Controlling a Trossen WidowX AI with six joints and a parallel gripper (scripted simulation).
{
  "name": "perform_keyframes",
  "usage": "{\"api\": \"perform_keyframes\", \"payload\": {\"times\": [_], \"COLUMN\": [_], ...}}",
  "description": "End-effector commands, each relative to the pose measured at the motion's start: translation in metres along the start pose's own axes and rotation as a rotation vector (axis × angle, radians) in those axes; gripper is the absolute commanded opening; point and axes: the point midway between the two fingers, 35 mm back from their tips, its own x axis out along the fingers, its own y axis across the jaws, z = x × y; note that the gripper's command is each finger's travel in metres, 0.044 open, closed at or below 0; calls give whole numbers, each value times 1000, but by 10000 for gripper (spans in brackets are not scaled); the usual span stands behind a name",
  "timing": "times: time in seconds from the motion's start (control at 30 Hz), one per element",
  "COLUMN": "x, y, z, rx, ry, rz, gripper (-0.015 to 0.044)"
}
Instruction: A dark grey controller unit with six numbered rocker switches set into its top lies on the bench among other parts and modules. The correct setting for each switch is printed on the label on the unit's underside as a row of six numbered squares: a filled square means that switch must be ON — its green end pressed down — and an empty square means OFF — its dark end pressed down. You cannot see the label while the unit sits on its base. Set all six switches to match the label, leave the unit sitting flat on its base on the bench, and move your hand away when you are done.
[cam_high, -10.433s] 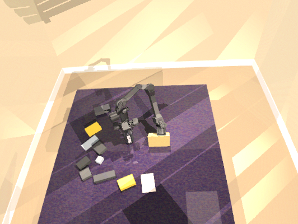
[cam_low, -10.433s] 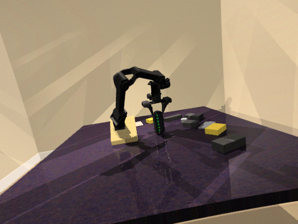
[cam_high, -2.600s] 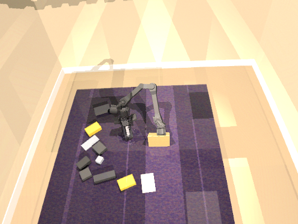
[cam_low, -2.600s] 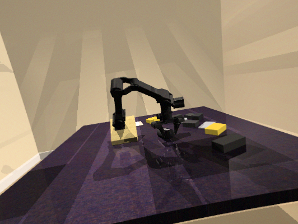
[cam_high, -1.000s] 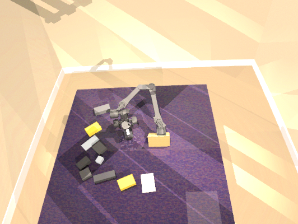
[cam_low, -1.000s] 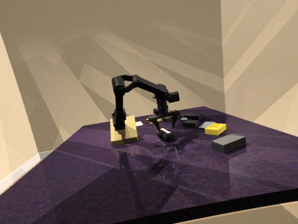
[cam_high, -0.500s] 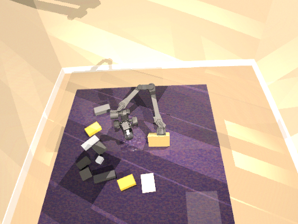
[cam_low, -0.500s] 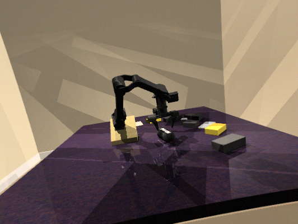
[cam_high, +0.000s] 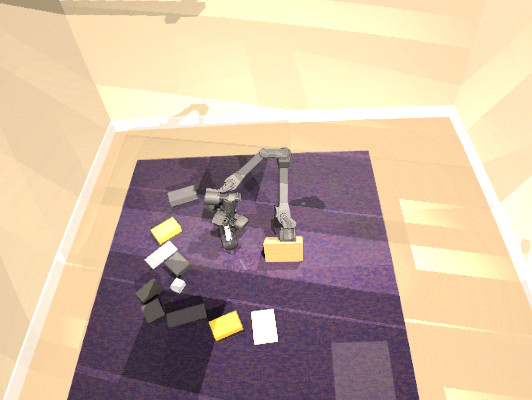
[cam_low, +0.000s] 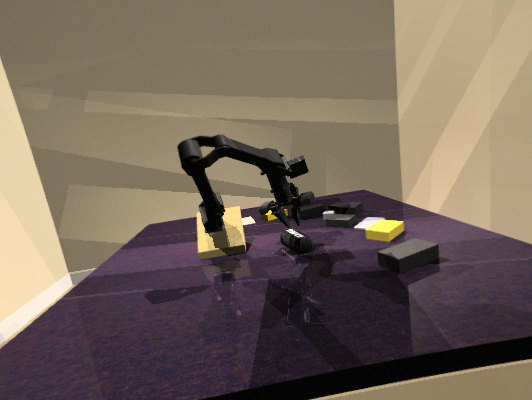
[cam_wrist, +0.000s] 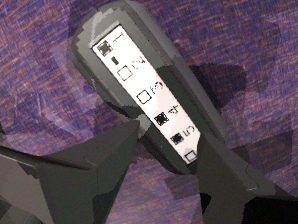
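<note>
The dark grey controller unit (cam_high: 230, 244) (cam_low: 300, 244) (cam_wrist: 172, 82) lies on the purple bench with its underside up, so its switches are hidden. In the wrist view its white label (cam_wrist: 134, 84) reads square 1 filled, 2 and 3 empty, 4 and 5 filled. The last square is empty; its number is covered by a finger. My gripper (cam_low: 294, 226) (cam_wrist: 169, 133) is partly open and empty, with its fingertips just above the unit. In the wrist view the left tip overlaps the unit's edge and the right tip overlaps the label's edge near the last squares.
The arm stands on a tan block (cam_high: 272, 252) (cam_low: 235, 235). A grey block (cam_high: 182, 195) (cam_low: 408, 255), a yellow block (cam_high: 166, 230) (cam_low: 385, 230), a white plate (cam_high: 161, 255) and several dark blocks lie around the unit. A second yellow block (cam_high: 226, 325) lies beside a white sheet (cam_high: 264, 327).
</note>
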Motion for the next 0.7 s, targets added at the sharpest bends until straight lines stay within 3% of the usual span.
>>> {"api": "perform_keyframes", "payload": {"times": [0.0, 0.1, 0.67], "x": [-13, -18, -20], "y": [8, 11, 11], "z": [-9, -12, -13], "rx": [596, 879, 939], "ry": [-104, -176, -193], "rz": [-107, -138, -143], "gripper": [72, 0, 0]}}
